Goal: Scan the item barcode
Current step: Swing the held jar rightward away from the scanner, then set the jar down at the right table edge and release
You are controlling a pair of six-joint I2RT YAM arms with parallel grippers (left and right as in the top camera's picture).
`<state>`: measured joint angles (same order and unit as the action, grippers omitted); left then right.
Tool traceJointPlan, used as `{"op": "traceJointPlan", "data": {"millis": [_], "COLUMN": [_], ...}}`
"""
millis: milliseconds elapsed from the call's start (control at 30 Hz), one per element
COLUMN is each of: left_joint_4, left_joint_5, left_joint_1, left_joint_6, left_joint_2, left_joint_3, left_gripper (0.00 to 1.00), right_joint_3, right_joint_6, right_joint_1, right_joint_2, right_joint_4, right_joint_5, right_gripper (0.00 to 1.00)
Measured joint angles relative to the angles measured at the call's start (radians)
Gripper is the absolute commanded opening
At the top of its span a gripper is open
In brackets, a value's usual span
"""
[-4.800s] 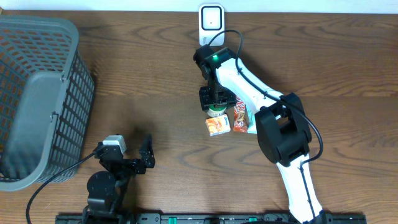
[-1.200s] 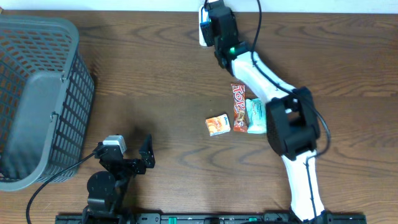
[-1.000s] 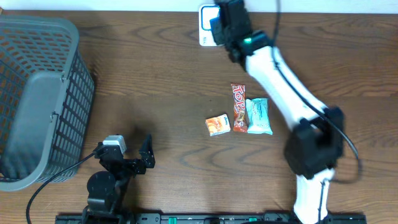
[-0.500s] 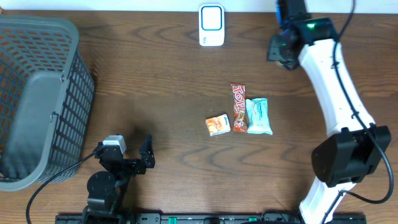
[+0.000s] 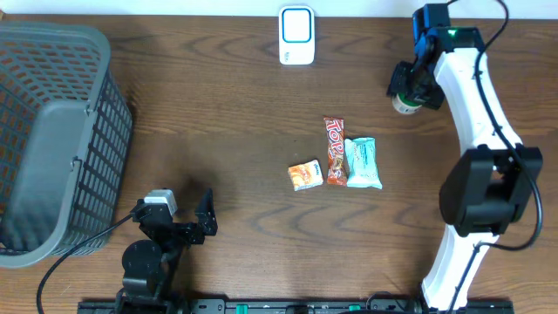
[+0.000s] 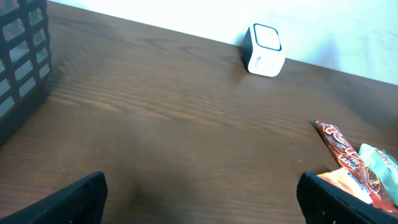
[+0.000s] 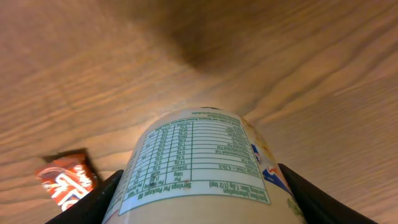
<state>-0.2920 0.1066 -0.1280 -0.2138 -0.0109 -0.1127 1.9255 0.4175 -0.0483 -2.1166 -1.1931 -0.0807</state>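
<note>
Clamping, in the right gripper, a white cylindrical tub with a green-printed nutrition label, over the far-right part of the brown wooden table, well right of the small white box-shaped scanner. Resting the left gripper spread wide and empty near the front edge.

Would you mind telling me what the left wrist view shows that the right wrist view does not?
Only the left wrist view shows the white scanner, the grey basket and the teal packet. Only the right wrist view shows the labelled container, gripped in the right pincer. Both show the red snack bar and the wooden table.
</note>
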Motion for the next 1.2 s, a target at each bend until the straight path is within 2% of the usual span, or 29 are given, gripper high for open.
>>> {"op": "traceJointPlan", "data": {"millis": [233,767,1033,1200], "left_joint_4": [0.0,0.0,0.0,0.0], "left_joint_5": [0.0,0.0,0.0,0.0], "left_joint_1": [0.0,0.0,0.0,0.0], "left_joint_6": [0.0,0.0,0.0,0.0], "left_joint_2": [0.0,0.0,0.0,0.0], "left_joint_3": [0.0,0.0,0.0,0.0], "left_gripper": [0.98,0.98,0.98,0.98], "right_joint_3": [-0.006,-0.012,-0.013,-0.015], "right_joint_6": [0.0,0.0,-0.002,-0.013], "right_joint_1": [0.0,0.02,0.148,0.286], "right_joint_2": [-0.084,-0.089,-0.089,-0.089], "right_joint_4": [-0.035,-0.071,-0.097,-0.077], "right_joint_5": [0.007,0.013,0.002,-0.015], "right_gripper": [0.4,0.4,0.41,0.43]}}
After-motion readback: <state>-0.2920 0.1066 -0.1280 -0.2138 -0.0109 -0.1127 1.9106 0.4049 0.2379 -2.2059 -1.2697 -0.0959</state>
